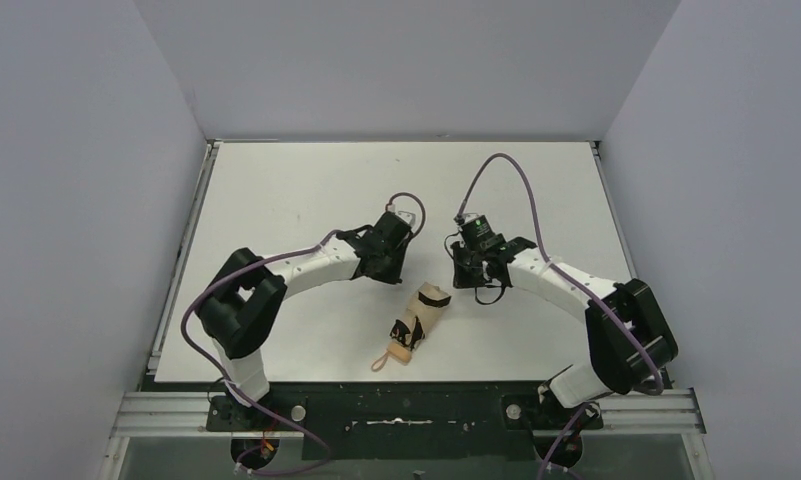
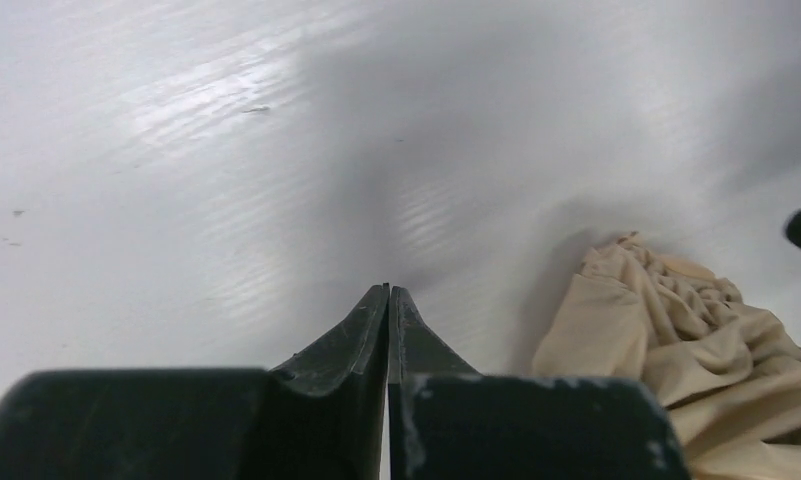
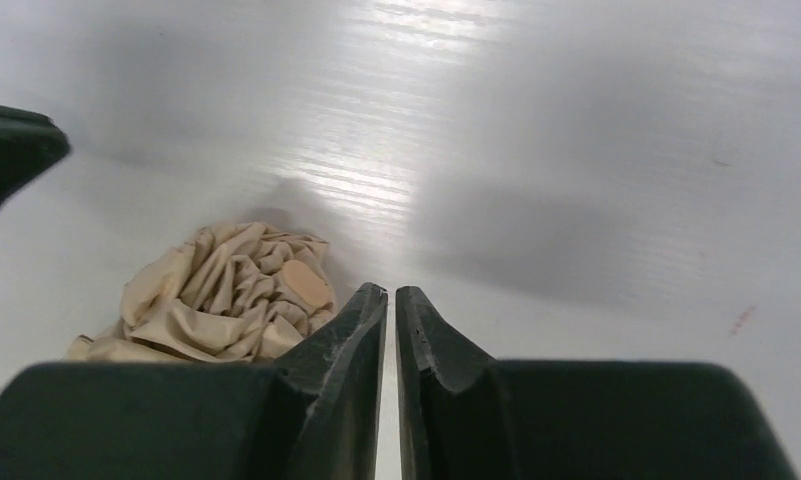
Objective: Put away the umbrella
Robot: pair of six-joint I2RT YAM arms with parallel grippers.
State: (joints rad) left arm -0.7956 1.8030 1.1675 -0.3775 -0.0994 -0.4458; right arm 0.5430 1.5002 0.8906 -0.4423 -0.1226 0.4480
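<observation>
Between the two tools, toward the arm bases, the folded umbrella lies on the counter, untouched. Clenched and empty: left tool, right tool. Recommend retreating upward, clear of loose fabric.

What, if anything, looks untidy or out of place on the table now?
The umbrella lies slanted on the table near its front edge, and its beige fabric is crumpled and bunched at the far end rather than rolled smooth. Nothing looks spilled or broken.
</observation>
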